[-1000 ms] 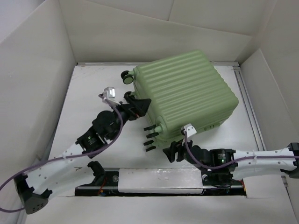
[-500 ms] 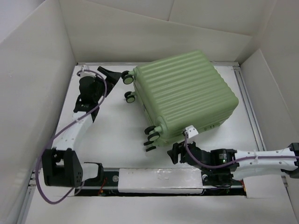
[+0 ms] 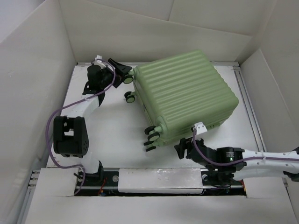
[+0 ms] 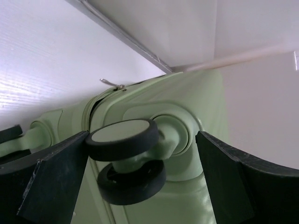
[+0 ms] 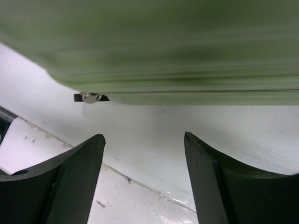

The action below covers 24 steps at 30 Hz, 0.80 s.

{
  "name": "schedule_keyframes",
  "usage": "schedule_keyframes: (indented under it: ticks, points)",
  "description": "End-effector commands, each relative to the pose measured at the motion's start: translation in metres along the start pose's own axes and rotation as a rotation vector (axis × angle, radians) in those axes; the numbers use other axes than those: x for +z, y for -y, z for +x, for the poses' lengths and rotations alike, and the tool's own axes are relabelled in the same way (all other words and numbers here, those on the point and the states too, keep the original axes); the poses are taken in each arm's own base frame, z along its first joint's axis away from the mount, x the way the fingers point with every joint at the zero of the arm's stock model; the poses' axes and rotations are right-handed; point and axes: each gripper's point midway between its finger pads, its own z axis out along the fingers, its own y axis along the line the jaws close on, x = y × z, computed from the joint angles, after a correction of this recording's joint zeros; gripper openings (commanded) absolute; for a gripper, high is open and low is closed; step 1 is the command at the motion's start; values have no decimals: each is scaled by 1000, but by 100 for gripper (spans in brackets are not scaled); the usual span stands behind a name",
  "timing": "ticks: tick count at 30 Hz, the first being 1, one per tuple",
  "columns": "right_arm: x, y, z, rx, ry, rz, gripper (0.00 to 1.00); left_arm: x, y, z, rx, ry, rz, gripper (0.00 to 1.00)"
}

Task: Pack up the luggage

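The luggage (image 3: pixel 187 95), a pale green ribbed suitcase, lies shut and flat on the white table, its wheels facing left. My left gripper (image 3: pixel 122 73) is at its back-left corner, open, its jaws on either side of a black-and-green wheel (image 4: pixel 124 139). The wheel lies against the left finger (image 4: pixel 51 182), and a wide gap separates it from the right finger (image 4: pixel 229 182). My right gripper (image 3: pixel 180 150) hovers open just in front of the suitcase's near edge, nothing between its fingers (image 5: pixel 79 177). The shell (image 5: pixel 187 46) and a zipper pull (image 5: pixel 91 97) show above them.
White walls box in the table on the left, back and right. A metal rail (image 4: pixel 126 42) runs along the back wall close behind the left gripper. Two more wheels (image 3: pixel 152 135) stick out at the suitcase's near-left corner. The arms' base rail (image 3: pixel 159 179) lies along the near edge.
My left arm has swung from the suitcase's left side to the back-left corner and now straddles the wheel there. My right gripper has shifted slightly right.
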Motion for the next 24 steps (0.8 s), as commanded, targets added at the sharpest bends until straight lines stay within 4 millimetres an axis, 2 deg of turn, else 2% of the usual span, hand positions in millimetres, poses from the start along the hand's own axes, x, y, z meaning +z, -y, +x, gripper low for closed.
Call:
schedule_keyframes:
  ticks: [1,2,3,4,5,6,7,9,10,11,12,13,15,16,17,18,19,20,21,22,23,24]
  points:
    - [-2,14,-19,34,51,49,73,0,53,-27,43,59,160,89]
    - [-4,23,-23,40,63,73,66,5,48,-24,26,43,161,86]
    - [-3,27,-26,57,74,86,63,6,52,-23,0,27,182,81]
    - [-1,40,-28,73,83,132,60,8,57,-26,-4,39,210,74]
    - [-1,46,-32,91,96,150,56,9,55,-23,-18,25,217,62]
    - [-2,53,-33,98,92,167,45,12,53,-23,-31,25,221,56]
    - [-3,60,-34,106,97,190,42,12,51,-22,-39,25,224,48]
    - [-3,79,-36,137,101,258,37,13,45,-17,-36,18,230,36]
    - [-3,84,-36,143,96,277,30,13,44,-16,-34,20,233,32]
    - [-1,96,-36,159,102,325,29,11,45,-15,-25,16,250,21]
    - [1,97,-33,150,87,321,27,13,36,-10,-34,9,236,12]
    - [4,96,-39,167,105,312,23,13,33,-8,-35,8,234,0]
    - [11,100,-39,156,96,329,17,10,26,-1,-51,2,249,0]
    - [15,99,-40,140,95,319,15,5,30,0,-42,9,264,0]
    - [24,91,-55,98,134,281,12,2,30,1,-38,12,270,0]
    - [30,92,-59,88,144,277,12,-4,30,-1,-34,24,273,0]
    - [34,86,-63,77,144,243,10,-8,20,6,-49,25,248,0]
    - [41,81,-73,74,177,223,9,-21,26,0,-26,58,257,0]
    - [44,87,-82,33,196,234,9,-28,26,2,-27,67,254,0]
    - [48,83,-90,20,205,201,7,-38,10,6,-38,89,229,0]
    - [55,80,-101,10,228,184,6,-55,20,4,-23,111,251,0]
    - [59,84,-108,-45,230,181,6,-62,19,6,-23,128,247,0]
